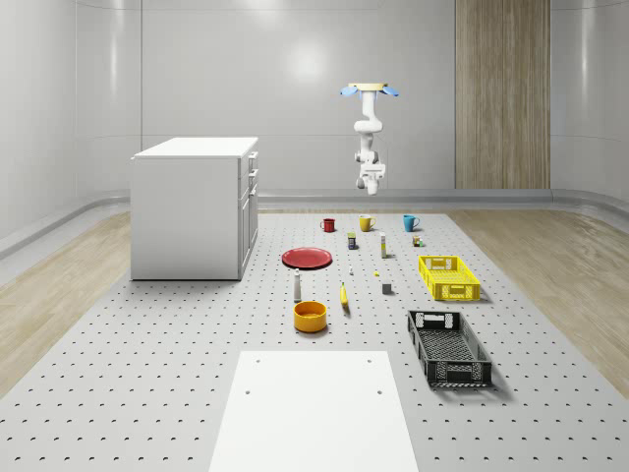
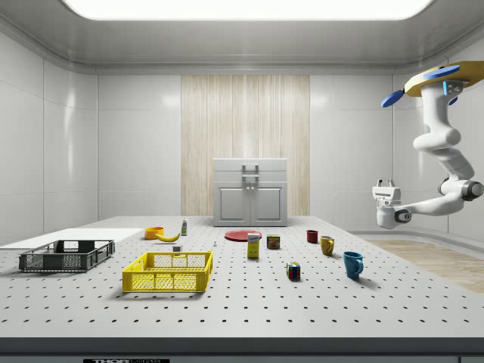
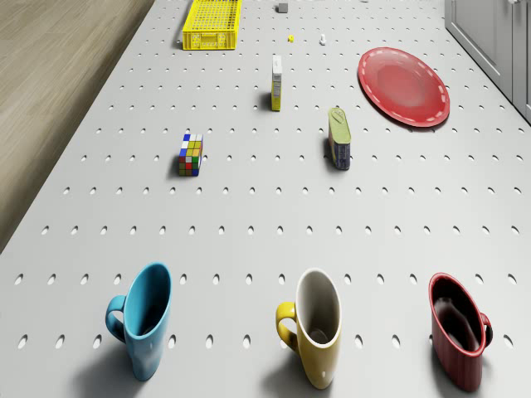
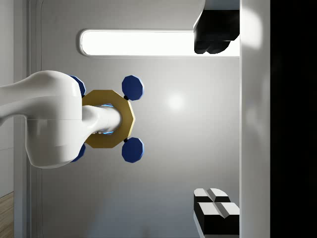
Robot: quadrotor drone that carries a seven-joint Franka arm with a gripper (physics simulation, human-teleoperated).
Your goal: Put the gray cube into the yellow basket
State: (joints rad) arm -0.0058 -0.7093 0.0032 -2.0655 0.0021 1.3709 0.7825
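Gray cube: a small, plain dark-gray cube (image 1: pixel 387 288) with flat matte faces, sitting on the perforated gray table (image 1: pixel 177 374); in the drone view it is a tiny gray block (image 3: pixel 282 7) at the far end of the table.
Cube's place: just beside the yellow plastic lattice basket (image 1: pixel 448 276), on the basket's side toward the whole-scene view's left, apart from it and not inside.
Basket: an open-topped rectangular crate (image 2: pixel 168 271) with mesh walls, standing upright on the table; in the drone view (image 3: pixel 212 22) it lies near the cube.
Drone: a yellow-bodied quadrotor with blue rotors (image 1: pixel 370 89) hovering high above the far edge of the table, beyond the row of mugs; in the side view (image 2: pixel 442 81) it hangs at that view's right.
Arm: the white jointed arm (image 2: pixel 442 155) hangs from the drone and bends back, so the wrist camera looks up at the drone's underside (image 4: pixel 106 119).
Gripper: the white two-finger gripper (image 2: pixel 386 182) points upward, well above the table and well apart from the cube; its dark fingertips (image 4: pixel 215 210) stand spread wide, released, grasping nothing.
Nearby: a blue ceramic mug (image 3: pixel 143 319), a yellow ceramic mug (image 3: pixel 314 325) and a red ceramic mug (image 3: pixel 459 329) stand in a row below the drone.
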